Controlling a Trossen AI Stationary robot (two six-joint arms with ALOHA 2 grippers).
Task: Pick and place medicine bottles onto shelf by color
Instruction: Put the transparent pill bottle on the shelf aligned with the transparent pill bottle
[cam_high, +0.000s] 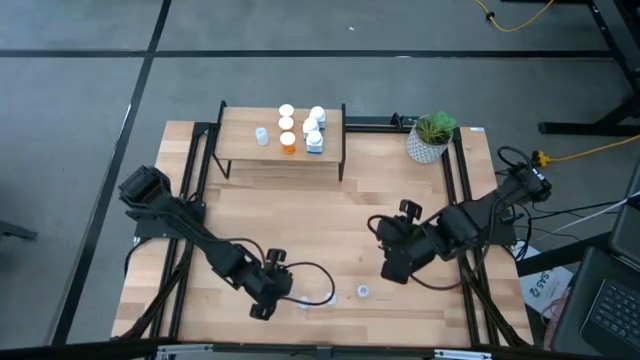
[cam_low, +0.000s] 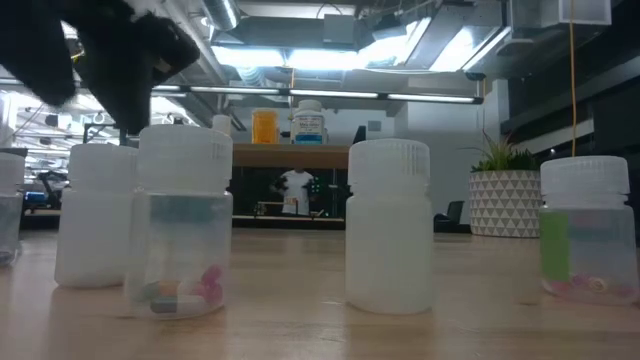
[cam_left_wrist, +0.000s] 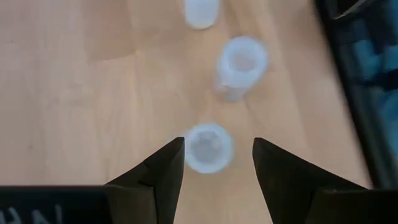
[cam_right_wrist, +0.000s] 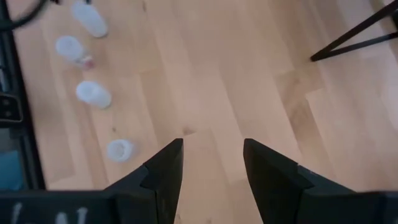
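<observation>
A: Shelf (cam_high: 330, 150) at the table's far edge holds seven bottles; pale vials remain near the front edge.

B: Left gripper (cam_left_wrist: 214, 158), jaws apart, hangs over one vial (cam_left_wrist: 208, 147). Centre, descend straight, then close. Right gripper (cam_right_wrist: 211, 162) moves, fingers apart, empty.

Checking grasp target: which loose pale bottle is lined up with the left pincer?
The pale bottle directly between the open left pincer fingers; the other two bottles stand beyond its tips.
</observation>
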